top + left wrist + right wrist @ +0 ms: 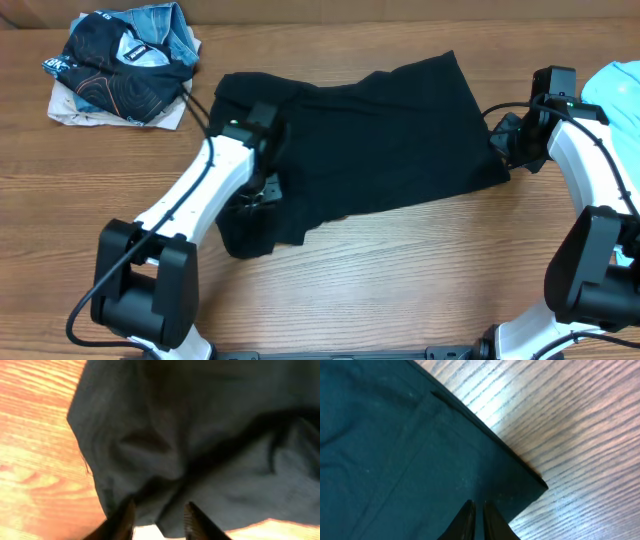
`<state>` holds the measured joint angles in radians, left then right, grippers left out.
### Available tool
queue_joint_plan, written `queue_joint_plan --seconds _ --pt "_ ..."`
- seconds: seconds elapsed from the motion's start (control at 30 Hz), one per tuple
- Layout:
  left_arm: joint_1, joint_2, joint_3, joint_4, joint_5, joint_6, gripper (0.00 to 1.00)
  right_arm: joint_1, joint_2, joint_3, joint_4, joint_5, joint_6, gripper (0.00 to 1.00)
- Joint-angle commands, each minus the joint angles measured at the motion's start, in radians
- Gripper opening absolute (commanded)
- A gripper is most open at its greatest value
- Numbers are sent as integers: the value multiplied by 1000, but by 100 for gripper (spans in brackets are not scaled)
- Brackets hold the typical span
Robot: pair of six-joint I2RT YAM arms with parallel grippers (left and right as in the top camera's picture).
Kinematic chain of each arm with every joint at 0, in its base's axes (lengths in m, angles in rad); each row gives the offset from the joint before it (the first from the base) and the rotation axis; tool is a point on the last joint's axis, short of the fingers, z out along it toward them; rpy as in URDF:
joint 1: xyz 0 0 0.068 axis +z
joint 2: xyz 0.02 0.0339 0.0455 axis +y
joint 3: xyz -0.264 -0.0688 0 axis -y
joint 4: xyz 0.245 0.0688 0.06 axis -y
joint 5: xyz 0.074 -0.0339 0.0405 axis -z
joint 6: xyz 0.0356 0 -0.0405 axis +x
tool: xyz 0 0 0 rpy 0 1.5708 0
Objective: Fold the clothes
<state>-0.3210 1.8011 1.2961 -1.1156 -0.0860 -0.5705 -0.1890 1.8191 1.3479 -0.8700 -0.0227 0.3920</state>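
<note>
Black shirt (380, 140) lies spread mid-tabletop (400, 290), rumpled at its left end. Left end effector (159, 521) has its fingers part-way apart, with nothing between them, above the shirt's left end. Right end effector (479, 520) is nearly shut and empty, above the shirt's right end near the corner. To fold well, we'd lift both ends evenly, keep the cloth taut and lay edge to edge. We see no containers. A pile of printed clothes (125, 65) sits loose far left, and a light blue T-shirt (622, 85) far right.
</note>
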Motion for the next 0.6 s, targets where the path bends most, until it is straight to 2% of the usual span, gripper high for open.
queue_joint_plan --seconds 0.0,0.03,0.13,0.33,0.57 --pt "49 -1 -26 36 37 40 32 0 -1 -1 13 -11 -3 10" --pt "72 6 -27 59 72 89 32 0 3 -1 25 -17 -4 10" --pt "92 24 -27 87 130 129 29 0 14 -1 41 -18 -4 9" --pt "97 73 -27 115 132 129 27 0 62 -1 62 -26 -8 4" --pt "100 171 -27 129 132 129 26 0 121 -1 54 -32 -8 4"
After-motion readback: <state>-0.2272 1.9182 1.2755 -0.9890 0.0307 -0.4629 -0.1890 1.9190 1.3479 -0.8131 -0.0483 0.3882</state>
